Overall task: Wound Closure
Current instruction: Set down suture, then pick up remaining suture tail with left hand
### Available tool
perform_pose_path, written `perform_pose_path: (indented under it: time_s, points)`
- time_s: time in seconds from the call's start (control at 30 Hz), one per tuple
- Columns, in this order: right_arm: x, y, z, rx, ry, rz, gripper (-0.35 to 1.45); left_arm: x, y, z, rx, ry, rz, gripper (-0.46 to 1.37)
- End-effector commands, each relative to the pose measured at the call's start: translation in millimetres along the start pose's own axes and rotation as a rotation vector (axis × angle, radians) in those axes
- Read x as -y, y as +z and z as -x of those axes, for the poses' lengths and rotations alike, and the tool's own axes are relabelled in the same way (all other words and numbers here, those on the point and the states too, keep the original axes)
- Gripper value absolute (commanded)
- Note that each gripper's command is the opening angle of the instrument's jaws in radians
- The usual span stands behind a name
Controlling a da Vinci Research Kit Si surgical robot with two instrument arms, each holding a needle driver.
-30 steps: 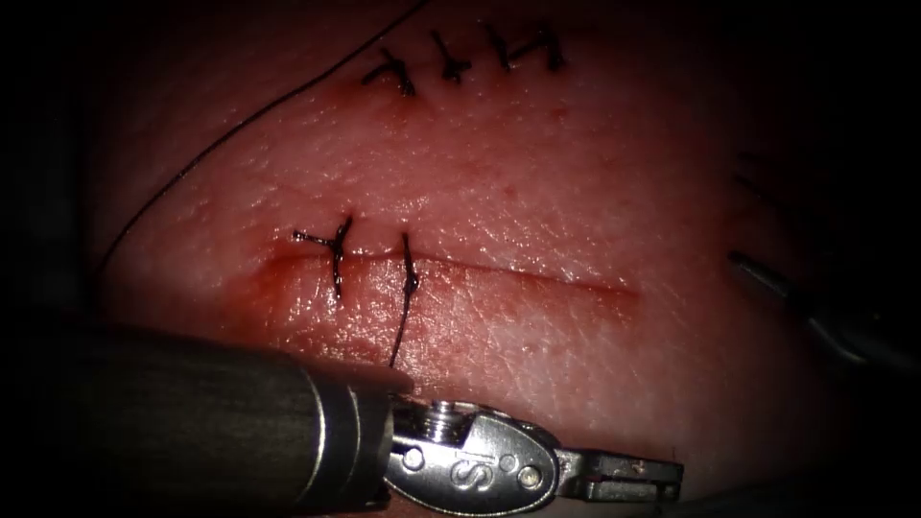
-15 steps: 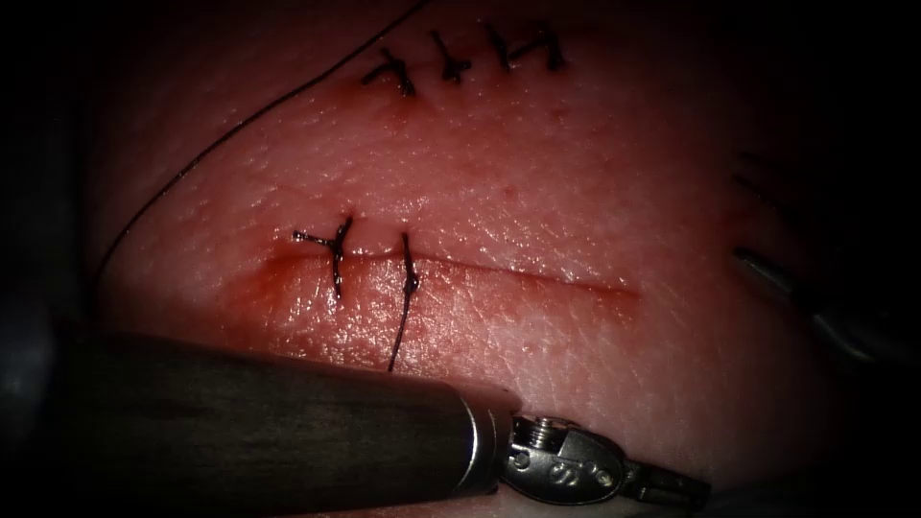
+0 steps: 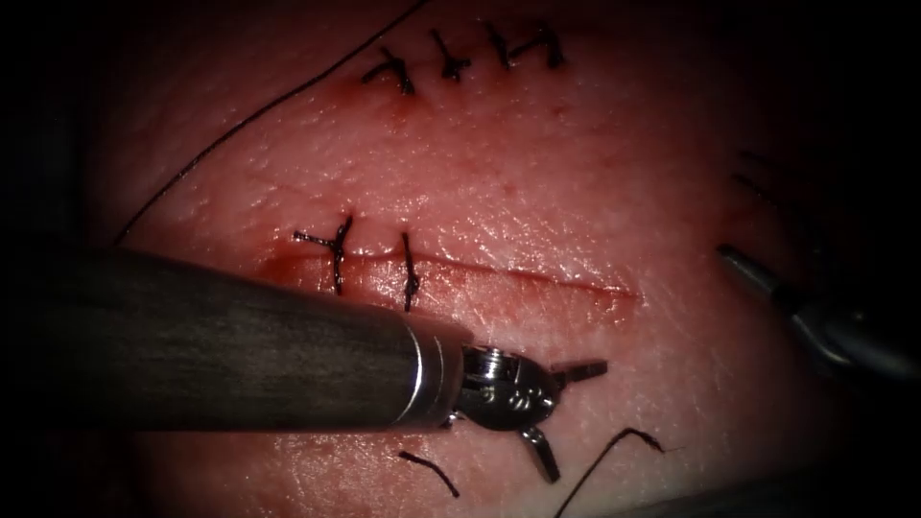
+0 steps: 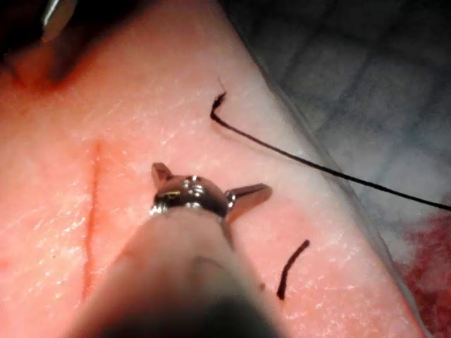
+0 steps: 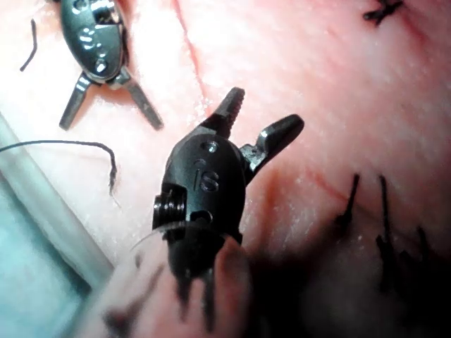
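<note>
The tissue (image 3: 576, 173) has a horizontal cut (image 3: 547, 279) with two dark stitches (image 3: 337, 255) at its left end. My left tool (image 3: 578, 422) lies in front of the cut near its middle. Its jaws stand wide open just over the tissue, holding nothing, as the left wrist view (image 4: 209, 179) confirms. A short loose piece of thread (image 3: 429, 472) lies under its shaft. A thread end (image 3: 619, 443) curls beside its lower jaw and trails off the tissue's front edge. My right tool (image 5: 266, 111) hovers past the cut's right end, jaws open and empty.
A row of older stitches (image 3: 460, 53) crosses the far tissue. A long thread (image 3: 240, 120) runs from there down the left side. More dark stitches (image 5: 380, 211) sit near the right tool. The tissue's front edge (image 4: 338, 211) drops to a cloth.
My left tool has swung up from the front edge toward the cut, and its jaws have gone from shut to wide open. Its shaft now covers the second stitch's tail. The right tool edged left.
</note>
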Motion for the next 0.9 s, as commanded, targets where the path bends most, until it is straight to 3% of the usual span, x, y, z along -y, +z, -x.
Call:
perform_pose_path:
  time_s: [0.03,0.13,0.23,0.37,0.43,0.5,0.67,0.8,0.9]
  points:
    - [0.3,0.0,0.0,-0.002,0.001,-0.002,0.35,0.0,-0.4,0.3,0.026,0.025,0.007,1.1]
    - [0.5,0.0,-0.1,-0.005,0.002,-0.008,0.36,0.1,-1.3,0.6,0.037,0.024,0.016,1.16]
    - [0.8,0.1,-0.2,-0.008,0.003,-0.015,0.36,0.4,-2.9,0.3,0.002,0.017,0.015,1.13]
    - [1.1,0.3,-0.3,-0.012,0.005,-0.023,0.36,0.9,-6.6,-1.1,-0.099,-0.01,-0.035,1.06]
    - [1.3,0.3,-0.2,-0.018,0.005,-0.035,0.42,0.9,-9.3,-2.1,-0.181,-0.042,-0.058,0.84]
    - [1.6,0.4,-0.2,-0.026,0.005,-0.052,0.45,0.5,-11.4,-2.7,-0.224,-0.076,-0.063,0.83]
    - [2.5,0.5,-0.2,-0.045,0.012,-0.103,0.46,-1.6,-16.7,-3.8,-0.23,-0.156,-0.078,0.87]
    - [3.3,0.7,-0.3,-0.052,0.018,-0.137,0.5,-3.9,-18.7,-3.3,-0.209,-0.193,-0.105,0.8]
    - [3.9,0.9,-0.5,-0.06,0.023,-0.161,0.48,-5.9,-19.8,-2.4,-0.186,-0.218,-0.127,0.91]
